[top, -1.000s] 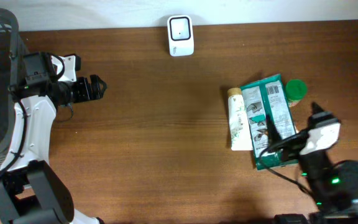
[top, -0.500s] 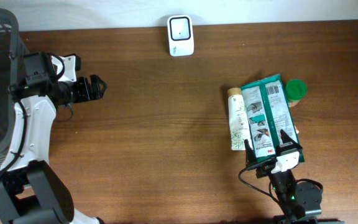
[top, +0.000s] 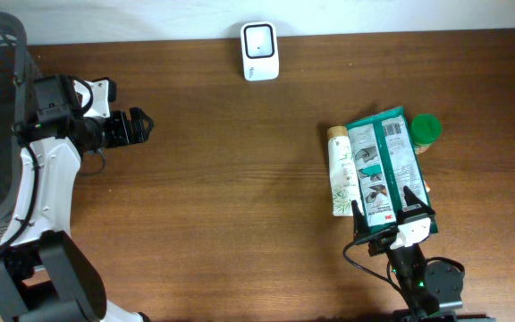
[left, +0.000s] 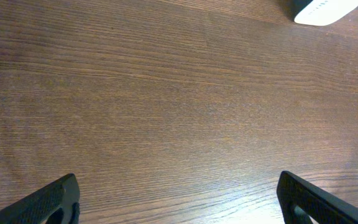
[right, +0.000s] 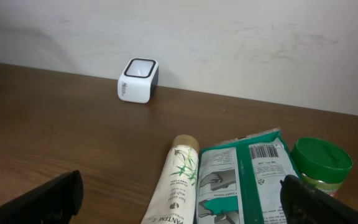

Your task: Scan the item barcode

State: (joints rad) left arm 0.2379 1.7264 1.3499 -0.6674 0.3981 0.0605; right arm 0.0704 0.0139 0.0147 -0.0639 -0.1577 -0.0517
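The left arm is white and stands at 9 o'clock in the view from above. It bends at the top, and the black left gripper points toward 3 o'clock. Its 2 fingers are spread wide apart with nothing between them. The right arm sits low at 5 o'clock. The right gripper points toward 12 o'clock, and its 2 fingers are spread wide too.
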